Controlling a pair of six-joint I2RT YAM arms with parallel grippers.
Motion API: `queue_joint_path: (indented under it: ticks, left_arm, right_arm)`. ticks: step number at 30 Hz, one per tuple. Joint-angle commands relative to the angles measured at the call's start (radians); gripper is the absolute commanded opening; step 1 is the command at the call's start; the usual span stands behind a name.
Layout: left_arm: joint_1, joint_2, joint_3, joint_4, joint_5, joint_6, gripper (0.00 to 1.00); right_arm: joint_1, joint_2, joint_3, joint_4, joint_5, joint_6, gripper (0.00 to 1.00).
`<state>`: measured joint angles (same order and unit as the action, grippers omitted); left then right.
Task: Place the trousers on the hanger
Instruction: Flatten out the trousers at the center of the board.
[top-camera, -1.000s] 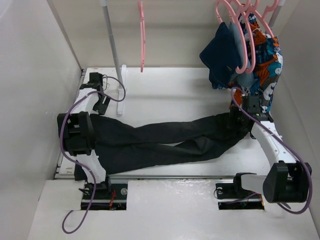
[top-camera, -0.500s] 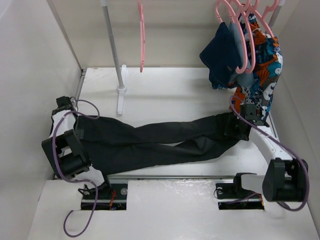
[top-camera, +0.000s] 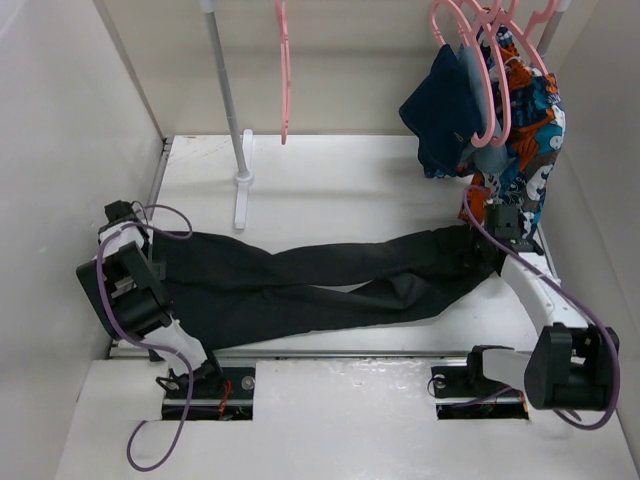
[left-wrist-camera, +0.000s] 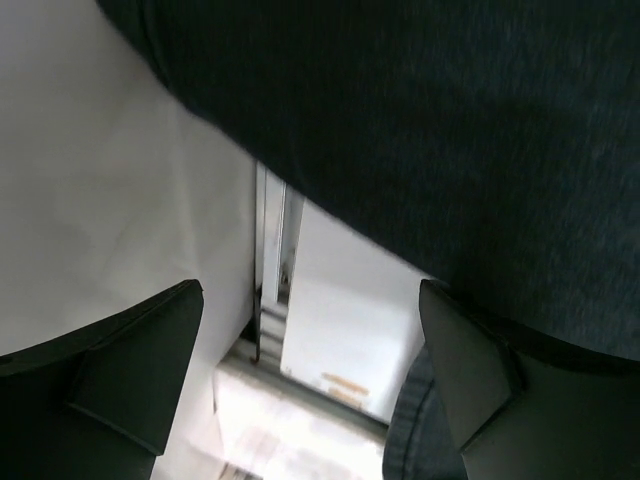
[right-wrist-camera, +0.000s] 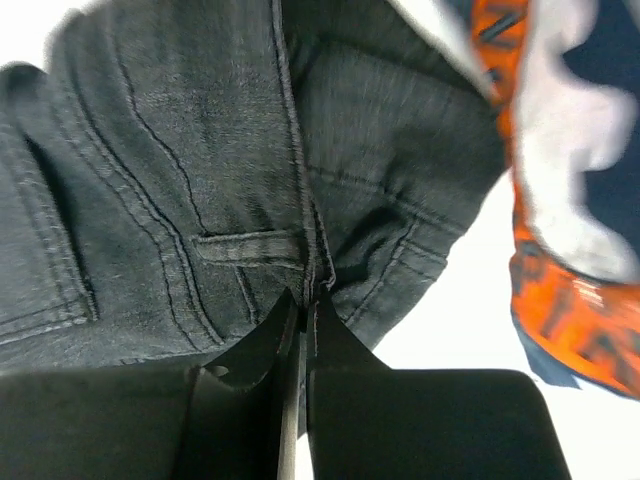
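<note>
While the left hand (left-wrist-camera: 310, 290) stood spread over the trousers (top-camera: 260, 290), the right hand (right-wrist-camera: 303, 305) was pressed together, seemingly pinching their waist seam; hanger (top-camera: 284, 70) top was cropped.

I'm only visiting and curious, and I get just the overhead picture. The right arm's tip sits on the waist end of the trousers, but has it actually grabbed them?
Observer: Its wrist camera shows the right fingers shut, tips apparently pinching the trousers at the waistband edge.
Operator: And the left arm, by the leg ends?
Observer: The left fingers stand wide open, dark cloth beyond them, nothing between.
Operator: Which side of the trousers faces up?
Observer: A stitched pocket edge shows beside the waistband, so probably the seat.
</note>
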<state>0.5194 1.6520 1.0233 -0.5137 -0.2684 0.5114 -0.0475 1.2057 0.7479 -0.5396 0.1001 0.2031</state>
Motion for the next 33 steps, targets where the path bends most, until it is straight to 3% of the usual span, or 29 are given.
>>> queue_joint_path:
  ticks: [1, 6, 10, 11, 12, 21, 28, 33]
  left_arm:
    - [0.008, 0.012, 0.043, 0.088, 0.057, -0.022, 0.86]
    - [-0.001, 0.067, 0.009, 0.243, 0.031, 0.068, 0.83]
    - [-0.001, 0.077, -0.012, 0.322, 0.031, 0.102, 0.40]
    - [-0.001, 0.077, -0.023, 0.333, 0.043, 0.114, 0.09]
    - [-0.001, 0.077, -0.023, 0.342, 0.043, 0.114, 0.00]
    - [-0.001, -0.040, 0.036, 0.302, 0.032, 0.154, 0.00]
    - [-0.001, -0.176, 0.196, 0.083, 0.073, 0.206, 0.00]
    - [-0.001, -0.253, 0.175, -0.126, 0.211, 0.336, 0.00]
  right_arm:
    - [-0.008, -0.070, 0.077, -0.023, 0.101, -0.036, 0.00]
    - [-0.008, -0.094, 0.111, -0.048, 0.112, -0.067, 0.00]
    - [-0.008, -0.094, 0.131, -0.057, 0.090, -0.076, 0.00]
    - [-0.008, -0.094, 0.148, -0.068, 0.090, -0.086, 0.00]
    - [-0.008, -0.094, 0.169, -0.068, 0.090, -0.087, 0.00]
    - [-0.017, -0.055, 0.395, -0.111, 0.112, -0.157, 0.00]
    - [-0.072, 0.011, 0.567, -0.120, 0.099, -0.157, 0.00]
    - [-0.109, 0.032, 0.573, -0.120, 0.035, -0.157, 0.00]
